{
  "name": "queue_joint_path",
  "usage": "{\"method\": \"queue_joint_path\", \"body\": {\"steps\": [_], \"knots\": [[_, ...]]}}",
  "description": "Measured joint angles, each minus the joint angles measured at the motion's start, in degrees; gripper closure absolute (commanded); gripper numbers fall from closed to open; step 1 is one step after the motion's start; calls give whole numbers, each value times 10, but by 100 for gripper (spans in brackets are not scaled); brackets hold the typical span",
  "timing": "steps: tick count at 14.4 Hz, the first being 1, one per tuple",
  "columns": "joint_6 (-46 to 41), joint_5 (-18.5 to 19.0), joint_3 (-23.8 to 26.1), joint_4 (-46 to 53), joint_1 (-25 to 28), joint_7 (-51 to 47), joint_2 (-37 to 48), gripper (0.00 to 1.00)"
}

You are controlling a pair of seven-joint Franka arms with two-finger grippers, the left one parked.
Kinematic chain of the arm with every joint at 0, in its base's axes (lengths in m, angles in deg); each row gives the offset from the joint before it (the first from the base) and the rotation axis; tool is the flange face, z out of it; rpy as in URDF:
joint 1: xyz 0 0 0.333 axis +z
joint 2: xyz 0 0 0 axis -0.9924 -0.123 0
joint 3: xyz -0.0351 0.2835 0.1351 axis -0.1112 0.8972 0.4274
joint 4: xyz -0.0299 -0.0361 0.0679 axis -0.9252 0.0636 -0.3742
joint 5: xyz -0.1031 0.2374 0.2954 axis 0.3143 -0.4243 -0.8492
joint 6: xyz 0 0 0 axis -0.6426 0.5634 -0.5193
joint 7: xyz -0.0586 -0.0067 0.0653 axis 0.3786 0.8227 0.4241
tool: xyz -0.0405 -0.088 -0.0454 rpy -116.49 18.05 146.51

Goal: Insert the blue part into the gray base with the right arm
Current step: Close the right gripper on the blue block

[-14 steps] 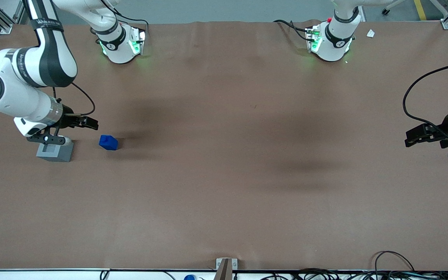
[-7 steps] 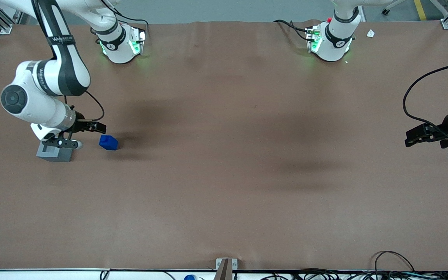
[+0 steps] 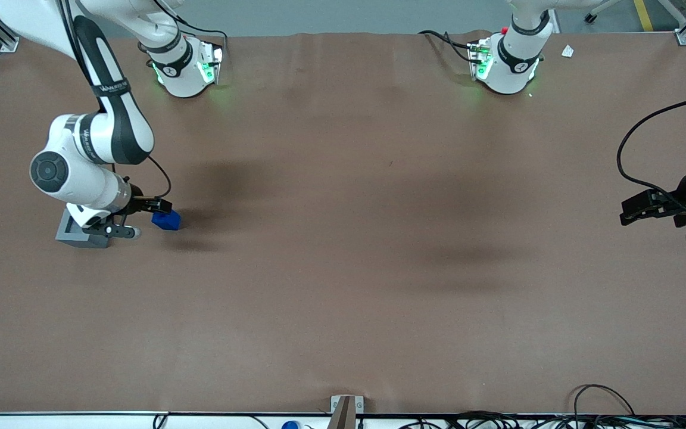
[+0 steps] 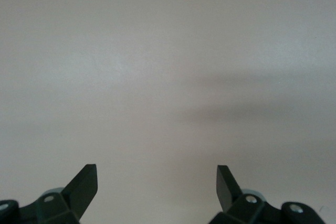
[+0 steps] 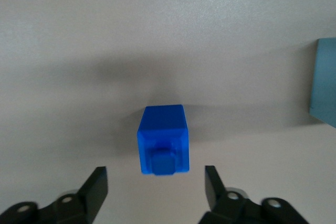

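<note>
Front view looks down across the table (image 3: 343, 268); both wrist views face it closely.

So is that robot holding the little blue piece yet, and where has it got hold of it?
Nothing is held. The gripper hangs open just above the blue part, its fingers spread to either side without touching it. The part sits on the table.
</note>
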Motion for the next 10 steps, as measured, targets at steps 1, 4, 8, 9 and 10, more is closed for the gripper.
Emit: {"method": "queue_joint_path", "body": {"steps": [1,4,8,9,10], "knots": [[8,0,0,-1,0,0,-8,22],[28,0,0,-3,2,0,-29,27],[32,0,0,-4,3,0,-40,44],[36,0,0,-4,3,0,-41,51],[39,0,0,-5,3,0,-43,62]]}}
